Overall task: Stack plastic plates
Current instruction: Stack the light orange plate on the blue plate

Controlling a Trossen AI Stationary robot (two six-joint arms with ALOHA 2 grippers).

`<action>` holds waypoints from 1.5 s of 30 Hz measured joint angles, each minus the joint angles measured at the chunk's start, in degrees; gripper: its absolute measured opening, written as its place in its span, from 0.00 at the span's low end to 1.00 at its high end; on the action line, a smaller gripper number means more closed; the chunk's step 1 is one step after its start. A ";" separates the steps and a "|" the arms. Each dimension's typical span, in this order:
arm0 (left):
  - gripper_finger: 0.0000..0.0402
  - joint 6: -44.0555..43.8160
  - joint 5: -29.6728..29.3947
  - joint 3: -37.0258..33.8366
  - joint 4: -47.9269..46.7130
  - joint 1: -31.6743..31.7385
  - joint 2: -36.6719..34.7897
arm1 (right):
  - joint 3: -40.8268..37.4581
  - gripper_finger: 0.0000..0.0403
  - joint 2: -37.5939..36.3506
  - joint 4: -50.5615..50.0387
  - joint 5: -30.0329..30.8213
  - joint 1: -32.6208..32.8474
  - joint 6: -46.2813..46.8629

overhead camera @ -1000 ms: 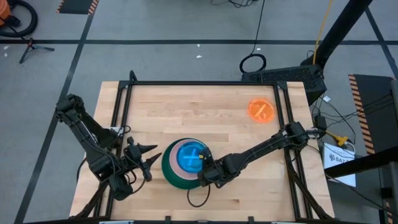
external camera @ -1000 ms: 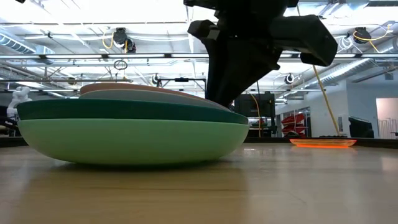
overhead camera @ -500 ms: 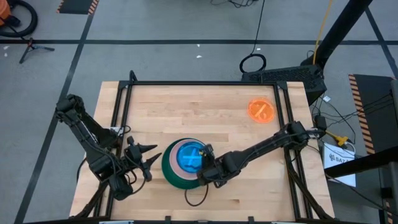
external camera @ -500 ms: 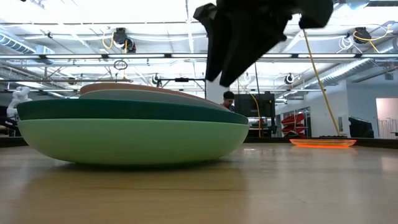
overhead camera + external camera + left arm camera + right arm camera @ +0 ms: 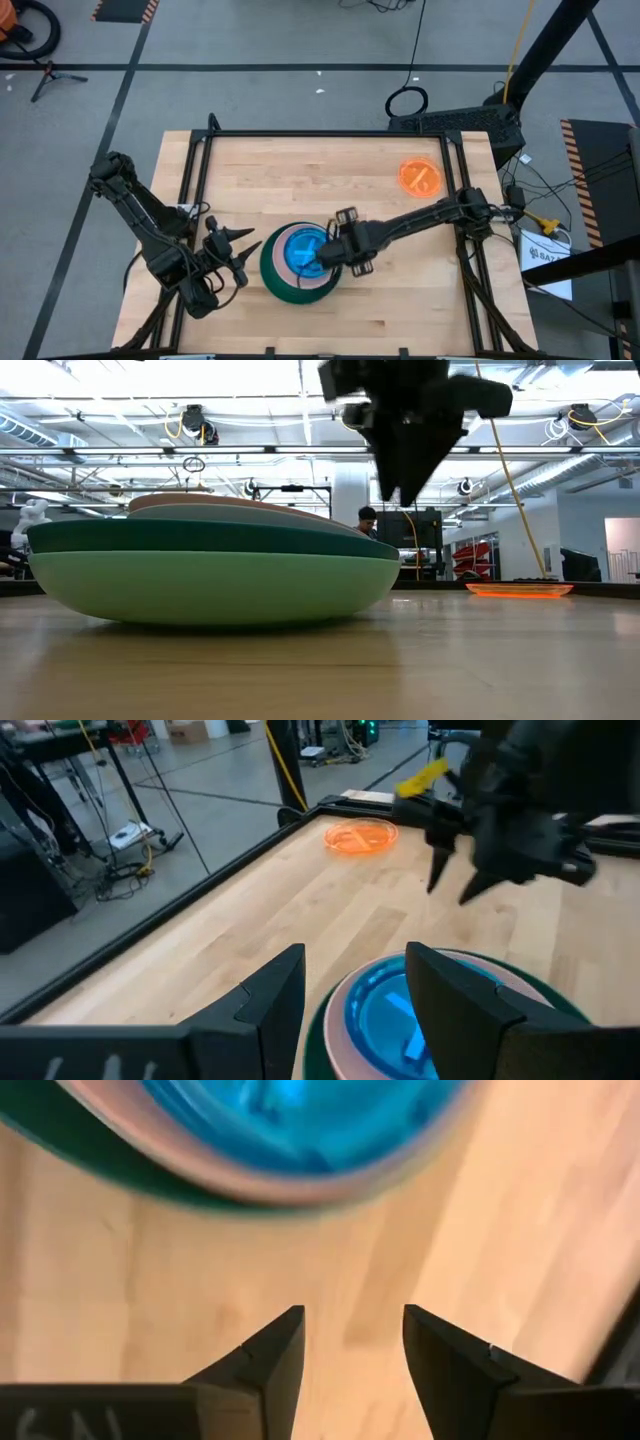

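The plastic plates are nested in one stack [image 5: 298, 268] near the table's front middle. A light green plate [image 5: 210, 585] rests on the wood at the bottom, with a dark green one [image 5: 200, 537] above it and a translucent blue one [image 5: 303, 252] on top. A bright orange plate [image 5: 420, 177] lies alone at the far right. My right gripper [image 5: 325, 258] hangs open above the stack's right side, touching nothing; its fingers [image 5: 450, 892] point down. My left gripper [image 5: 245, 262] waits open just left of the stack, and its fingers [image 5: 350, 990] frame the blue plate [image 5: 395, 1020].
Black frame rails [image 5: 195, 170] run along the table's sides and far edge. A thin dark cable from my right gripper hangs over the stack. Bare wood [image 5: 320, 185] stretches between the stack and the orange plate. A person [image 5: 368, 517] shows in the room behind.
My right gripper has risen from the stack's near right rim and gone toward the table's far edge, turning its fingers more downward. The stack and the blue plate on top have stayed in place.
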 joint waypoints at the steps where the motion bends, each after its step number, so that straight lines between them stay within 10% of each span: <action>1: 0.45 0.67 -0.17 0.00 0.00 0.02 0.00 | -0.01 0.41 -0.15 -1.93 -0.02 -0.73 1.03; 19: 0.45 11.30 -1.74 0.00 -0.45 7.82 -0.31 | -42.89 0.41 -33.90 25.40 -5.44 -34.33 12.47; 27: 0.45 14.91 -1.74 0.00 -0.52 14.03 -0.28 | -50.67 0.41 -32.35 24.11 -7.19 -45.31 21.79; 45: 0.45 18.45 -1.63 0.00 -0.42 18.64 -0.28 | -52.02 0.41 -24.81 32.67 -1.35 -46.58 23.43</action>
